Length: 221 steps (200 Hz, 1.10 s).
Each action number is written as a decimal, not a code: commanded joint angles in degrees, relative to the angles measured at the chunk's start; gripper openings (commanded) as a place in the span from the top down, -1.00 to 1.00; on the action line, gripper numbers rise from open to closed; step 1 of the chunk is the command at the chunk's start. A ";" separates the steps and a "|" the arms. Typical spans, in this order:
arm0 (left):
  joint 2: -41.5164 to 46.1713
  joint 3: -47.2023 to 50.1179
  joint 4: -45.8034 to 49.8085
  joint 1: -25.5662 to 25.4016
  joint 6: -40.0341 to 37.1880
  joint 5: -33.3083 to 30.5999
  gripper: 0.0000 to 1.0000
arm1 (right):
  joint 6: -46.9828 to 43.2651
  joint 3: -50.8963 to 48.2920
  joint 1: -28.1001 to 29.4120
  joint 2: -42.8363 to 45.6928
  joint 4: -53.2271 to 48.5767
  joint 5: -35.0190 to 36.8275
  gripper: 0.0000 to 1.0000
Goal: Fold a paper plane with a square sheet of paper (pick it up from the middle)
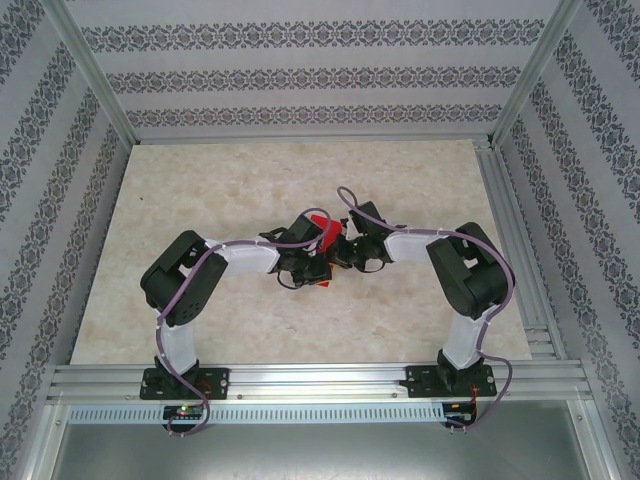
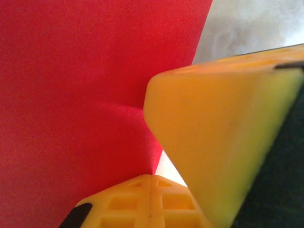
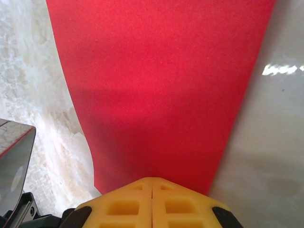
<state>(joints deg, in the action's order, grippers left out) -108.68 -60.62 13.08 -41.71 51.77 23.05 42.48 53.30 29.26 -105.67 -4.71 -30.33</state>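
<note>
Patterned walls, metal frame rail around marbled bench. Arms meet mid-bench, hiding most of square sheet of paper between them. Left gripper clenched on sheet edge; right gripper likewise, its yellow finger crowding left wrist view. Sheet plain bright red, gently bent.

Overhead, square sheet of paper mostly hidden beneath two arms, cropped in wrist views, yellow finger blurred
</note>
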 commanded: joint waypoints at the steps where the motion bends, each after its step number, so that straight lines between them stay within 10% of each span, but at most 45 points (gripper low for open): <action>1: -1.34 1.90 1.57 -0.56 0.19 -2.45 0.90 | -1.14 0.65 -0.16 -1.84 -0.65 0.60 0.87; 221: -1.68 4.11 3.75 -1.48 0.18 -2.03 0.90 | -9.51 14.19 -10.53 -11.50 -3.18 4.31 0.83</action>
<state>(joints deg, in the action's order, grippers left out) -108.22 -59.02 10.07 -41.71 51.77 21.98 35.27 64.84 20.08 -114.67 -9.02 -30.24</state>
